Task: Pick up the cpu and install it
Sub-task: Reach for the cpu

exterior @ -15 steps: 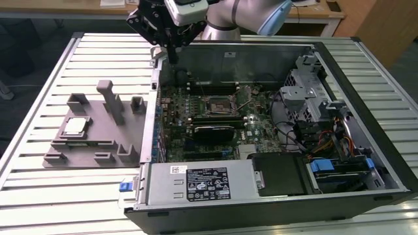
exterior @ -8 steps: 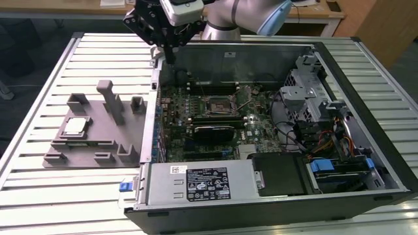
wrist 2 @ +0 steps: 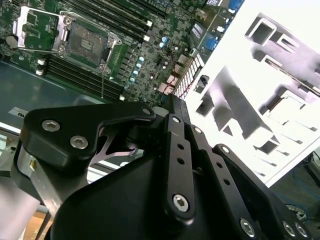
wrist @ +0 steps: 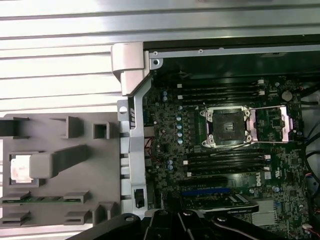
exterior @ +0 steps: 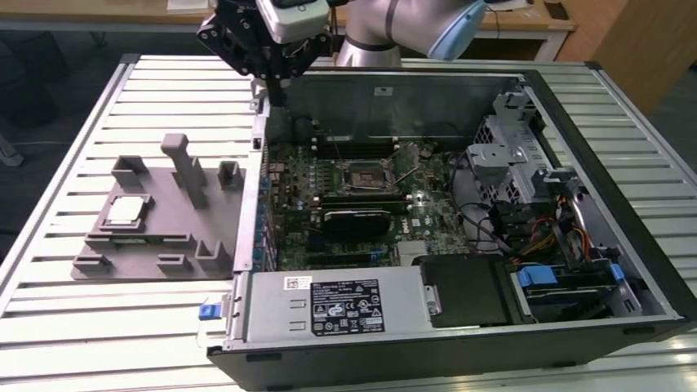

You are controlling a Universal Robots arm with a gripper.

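Note:
The cpu (exterior: 123,210) lies flat in a recess of the grey tray (exterior: 163,253) at the exterior view's left, silver top up. In the first wrist view the cpu (wrist: 19,168) is partly covered by a tray post. The black socket (exterior: 365,174) on the motherboard stands with its metal frame swung open and nothing in it; both wrist views show the socket (wrist: 227,127) (wrist 2: 85,46). My gripper (exterior: 273,75) hangs high above the case's far corner, between tray and motherboard, holding nothing I can see.
The open computer case (exterior: 642,269) holds a power supply (exterior: 338,306), drive cage (exterior: 512,155) and cable bundles (exterior: 544,233). A green memory stick (exterior: 126,239) lies in the tray. Upright tray posts (exterior: 185,167) stand close to the cpu. All rests on a slatted metal table (exterior: 109,327).

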